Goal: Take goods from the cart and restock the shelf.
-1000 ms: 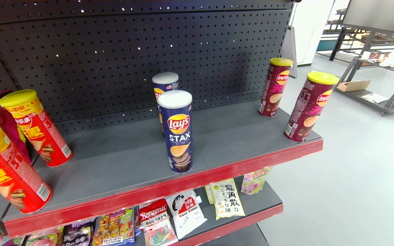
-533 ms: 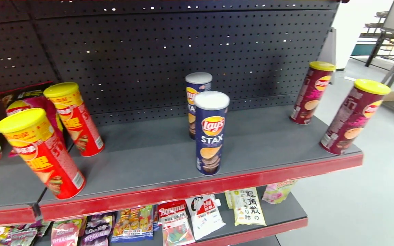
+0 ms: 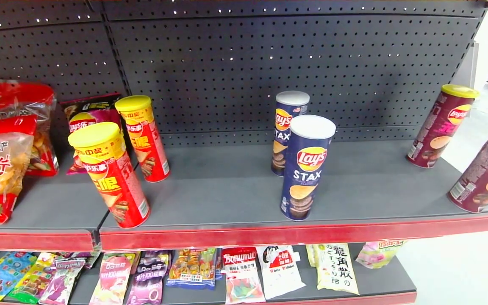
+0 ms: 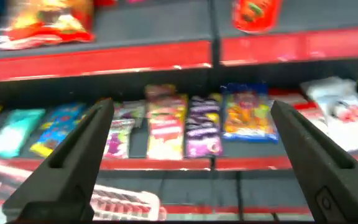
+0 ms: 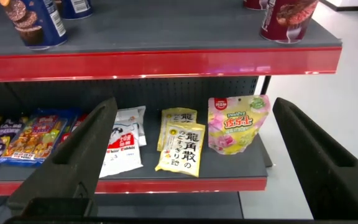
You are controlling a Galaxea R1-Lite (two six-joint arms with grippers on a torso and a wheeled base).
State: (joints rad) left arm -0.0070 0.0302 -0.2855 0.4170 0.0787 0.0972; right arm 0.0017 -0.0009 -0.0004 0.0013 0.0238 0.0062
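Jaws of the left gripper [image 4: 191, 106] and the right gripper [image 5: 196, 102] were spread wide with nothing between them, both set low before the lower shelf [image 5: 185, 185] of snack packets [image 5: 182, 149]. On the upper shelf [image 3: 235, 186] a red can [image 3: 108, 173], a blue can [image 3: 307, 167] and a maroon can [image 3: 487, 169] were stood close to the front edge, the maroon one at the right corner, with more cans [image 3: 290, 110] behind near the pegboard [image 3: 227, 63]. A front can could be toppled off that edge, it was judged, if an arm were raised carelessly past it.
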